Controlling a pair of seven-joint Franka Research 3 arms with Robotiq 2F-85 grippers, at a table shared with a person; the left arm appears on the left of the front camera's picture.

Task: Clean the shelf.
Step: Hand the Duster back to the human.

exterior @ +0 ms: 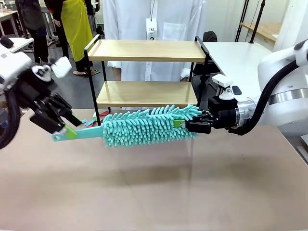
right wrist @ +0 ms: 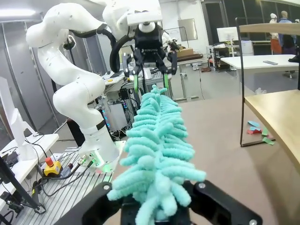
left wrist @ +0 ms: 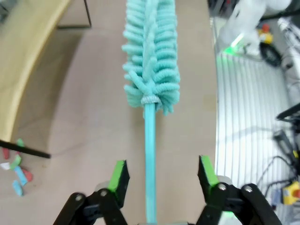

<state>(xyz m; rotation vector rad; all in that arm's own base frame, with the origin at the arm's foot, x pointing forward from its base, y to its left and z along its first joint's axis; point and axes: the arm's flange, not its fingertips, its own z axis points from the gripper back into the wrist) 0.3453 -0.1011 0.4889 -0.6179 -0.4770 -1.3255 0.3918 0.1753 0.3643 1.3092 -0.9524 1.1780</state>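
The shelf (exterior: 147, 50), two light wooden boards in a black frame, stands at the table's far side, with its lower board (exterior: 144, 93) just behind a teal fluffy duster (exterior: 144, 127). The duster hangs level above the tan table. My right gripper (exterior: 185, 126) is shut on the tip of the fluffy head, which hides its fingers in the right wrist view (right wrist: 154, 206). My left gripper (left wrist: 161, 173) is open at the other end. Its green pads (left wrist: 119, 176) stand on either side of the thin teal handle (left wrist: 150, 140), apart from it. The shelf edge (left wrist: 23, 61) shows at left.
Small coloured scraps (left wrist: 16, 168) lie on the table by the shelf's foot (right wrist: 258, 131). A person in a white coat (exterior: 159, 24) stands behind the shelf. A white table (exterior: 236, 57) stands at back right. The near tan tabletop (exterior: 154, 192) is bare.
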